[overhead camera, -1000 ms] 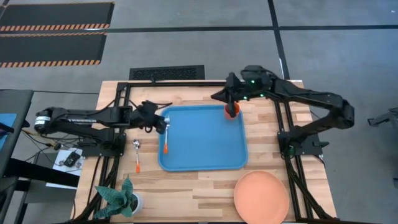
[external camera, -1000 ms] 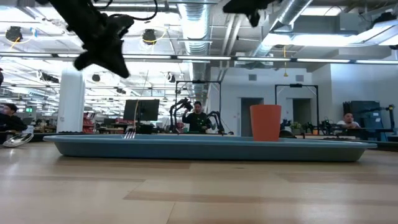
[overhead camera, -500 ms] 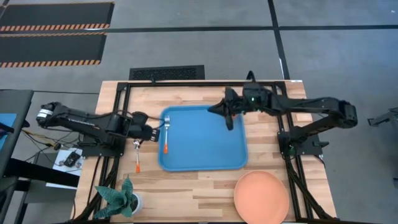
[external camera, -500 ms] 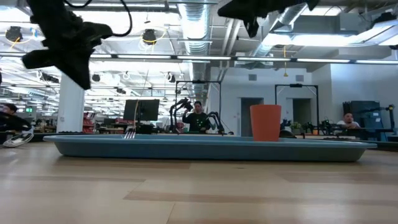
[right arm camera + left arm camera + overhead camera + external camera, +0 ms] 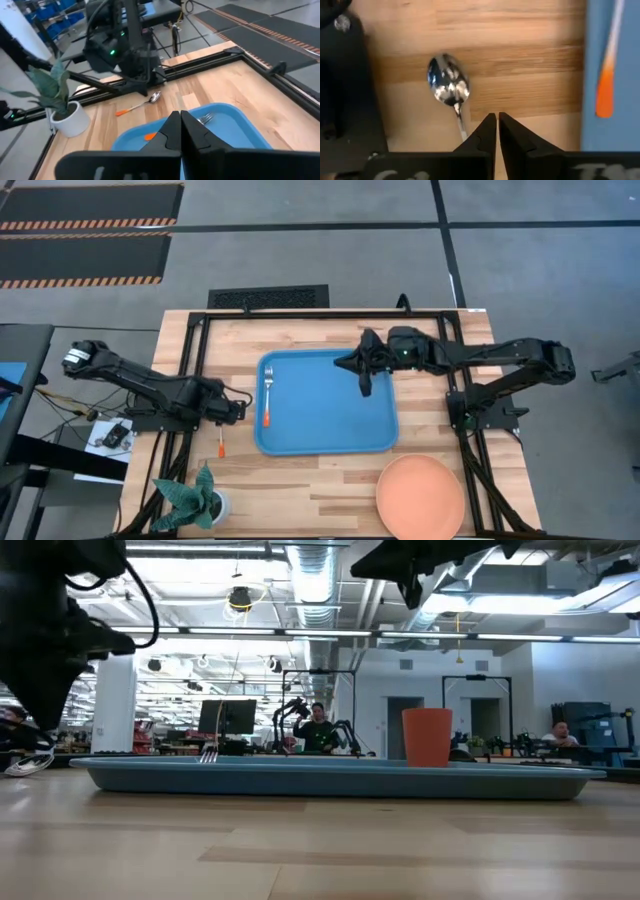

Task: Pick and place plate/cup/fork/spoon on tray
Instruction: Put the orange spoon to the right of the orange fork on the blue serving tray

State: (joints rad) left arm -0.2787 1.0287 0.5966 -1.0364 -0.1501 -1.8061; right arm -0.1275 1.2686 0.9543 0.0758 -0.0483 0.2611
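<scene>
The spoon point(image 5: 448, 86) lies on the wooden table just left of the blue tray point(image 5: 330, 430), and only its orange handle point(image 5: 220, 446) shows in the high view. My left gripper point(image 5: 497, 120) is shut and hangs over the table beside the spoon's neck, between the spoon and the tray. The fork point(image 5: 267, 392) lies flat in the tray near its left rim. The orange cup point(image 5: 427, 737) stands upright in the tray; my right arm hides it in the high view. My right gripper point(image 5: 365, 380) is shut above the tray's far right part. The plate point(image 5: 420, 496) lies on the table near the front right.
A white pot with a green plant point(image 5: 196, 500) stands at the table's near left corner. Black frame rails point(image 5: 190, 370) run along the table's left, far and right sides. The tray's middle and near part point(image 5: 330, 420) is bare.
My left gripper has gone from the tray's left rim toward the table's left edge and down, and now hangs by the spoon. My right gripper has gone a little toward the near edge, over the cup. Fork, cup and spoon have stayed in place.
</scene>
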